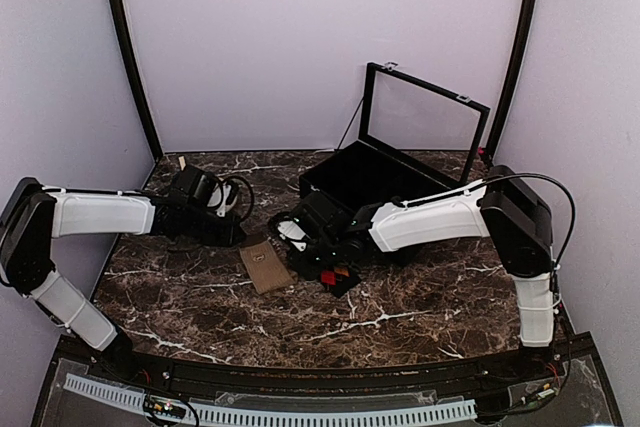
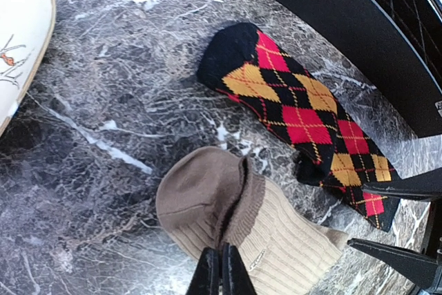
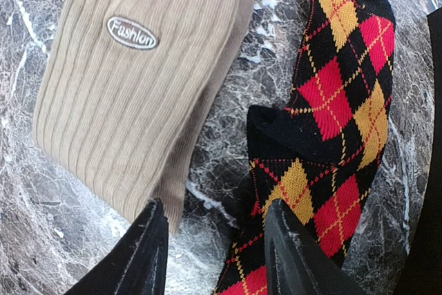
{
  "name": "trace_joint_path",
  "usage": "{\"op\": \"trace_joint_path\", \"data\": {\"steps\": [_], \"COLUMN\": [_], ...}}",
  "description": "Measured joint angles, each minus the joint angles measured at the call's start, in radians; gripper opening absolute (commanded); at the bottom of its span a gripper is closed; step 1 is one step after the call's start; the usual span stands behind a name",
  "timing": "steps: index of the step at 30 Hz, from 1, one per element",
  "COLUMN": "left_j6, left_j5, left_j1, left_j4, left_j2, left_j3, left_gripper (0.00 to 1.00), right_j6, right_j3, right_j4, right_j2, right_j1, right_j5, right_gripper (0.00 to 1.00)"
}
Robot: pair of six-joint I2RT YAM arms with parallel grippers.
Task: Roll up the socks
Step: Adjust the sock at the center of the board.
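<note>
The tan-brown ribbed sock (image 2: pixel 207 198) lies on the marble table with its toe end folded back over itself. My left gripper (image 2: pixel 222 262) is shut, pinching the edge of that fold. The same sock (image 3: pixel 124 101) carries a "Fashion" label in the right wrist view. The black argyle sock (image 2: pixel 304 108) lies flat beside it, bent near its middle (image 3: pixel 338 101). My right gripper (image 3: pixel 214 205) stands open, one finger over the tan sock's edge and the other over the argyle sock, with bare table between them. From the top camera the tan sock (image 1: pixel 265 265) sits between both grippers.
An open black case (image 1: pixel 380 182) with its lid raised stands just behind the socks, and its front wall (image 2: pixel 359 39) runs close to the argyle sock. The right gripper's fingers (image 2: pixel 407 188) reach in from the right of the left wrist view. Purple walls surround the marble table (image 1: pixel 200 297).
</note>
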Motion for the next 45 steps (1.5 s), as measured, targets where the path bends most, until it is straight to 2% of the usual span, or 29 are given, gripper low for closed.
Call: {"op": "trace_joint_path", "data": {"steps": [20,28,33,36,45], "left_j6": [-0.050,-0.065,-0.079,-0.079,-0.053], "left_j5": [0.010,0.031,0.110,0.179,0.361], "left_j1": [0.023,0.024,0.026,0.027,0.027], "left_j4": [0.075,0.105,0.149,0.181,0.194], "left_j2": [0.041,0.035,-0.071,-0.192,-0.500], "left_j3": [0.000,-0.027,-0.117,-0.166,-0.211], "left_gripper": [0.00,0.00,0.00,0.00,0.00], "right_j6": [-0.008,-0.009,-0.013,-0.013,-0.004], "right_j3": [-0.003,-0.003,0.005,0.016,0.080], "right_j4": [0.003,0.012,0.027,0.024,0.023], "right_j2": [0.002,0.062,0.066,0.066,0.066], "right_j1": [-0.004,-0.043,-0.050,-0.050,-0.050], "right_j5": [-0.056,-0.090,-0.100,-0.101,-0.129], "right_gripper": [0.46,0.45,0.45,0.46,0.46]}}
